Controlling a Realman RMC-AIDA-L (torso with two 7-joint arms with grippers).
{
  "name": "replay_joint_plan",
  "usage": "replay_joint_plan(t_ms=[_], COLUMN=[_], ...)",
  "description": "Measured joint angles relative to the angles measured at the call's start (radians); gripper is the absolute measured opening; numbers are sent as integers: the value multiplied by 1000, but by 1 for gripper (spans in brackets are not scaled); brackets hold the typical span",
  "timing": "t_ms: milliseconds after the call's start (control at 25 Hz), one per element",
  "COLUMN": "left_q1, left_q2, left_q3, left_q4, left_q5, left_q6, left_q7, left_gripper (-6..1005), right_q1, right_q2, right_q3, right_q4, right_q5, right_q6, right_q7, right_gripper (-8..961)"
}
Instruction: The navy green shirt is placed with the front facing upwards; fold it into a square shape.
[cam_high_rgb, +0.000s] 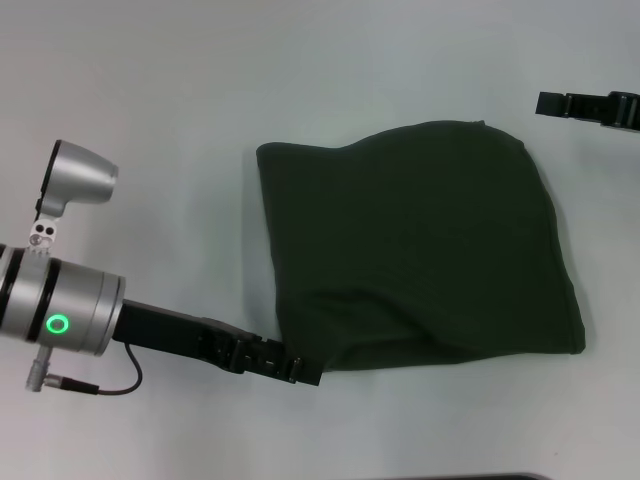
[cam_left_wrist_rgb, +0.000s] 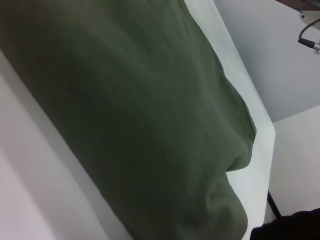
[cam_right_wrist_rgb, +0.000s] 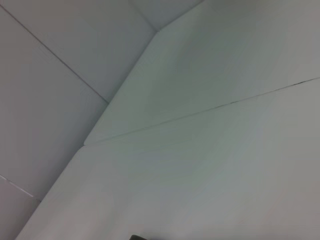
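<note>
The left gripper (cam_high_rgb: 303, 372) sits low on the white tabletop (cam_high_rgb: 180, 110), its fingers meeting the near left corner of the navy green shirt (cam_high_rgb: 420, 240). Whether they are apart or clamped on the cloth cannot be told, since the tips are lost against the dark hem. The shirt lies just beyond those fingers and spreads away to their right as a folded, roughly four-sided bundle showing only plain green, with no lettering visible. In the left wrist view the cloth (cam_left_wrist_rgb: 130, 110) bulges in soft ridges rather than lying flat.

To finish the fold well, this corner probably wants drawing taut and level with the far edge, then pressing down so the puffed layer settles.

The right gripper (cam_high_rgb: 590, 105) hangs well apart at the far right, clear of the shirt; its fingers cannot be judged either.
</note>
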Motion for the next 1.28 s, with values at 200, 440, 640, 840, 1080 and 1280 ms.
replay_joint_plan(t_ms=[200, 440, 640, 840, 1080, 1280], left_q1=[-1, -4, -8, -13, -15, -14], left_q2=[-1, -5, -9, -17, -18, -17], left_q3=[0, 0, -1, -2, -2, -6], left_q4=[0, 0, 0, 0, 0, -8], left_q5=[0, 0, 0, 0, 0, 0], left_q6=[-1, -2, -4, -11, -17, -33], left_q7=[0, 0, -6, -8, -10, -31], left_gripper=[924, 890, 884, 883, 883, 871], right_q1=[0, 0, 0, 0, 0, 0], right_q2=[0, 0, 0, 0, 0, 0], right_q3=[0, 0, 0, 0, 0, 1], right_q4=[0, 0, -1, -2, -2, -2], right_q5=[0, 0, 0, 0, 0, 0], right_q6=[-1, -1, -1, 0, 0, 0], right_q7=[0, 4, 5, 6, 6, 6], right_gripper=[306, 306, 306, 306, 306, 306])
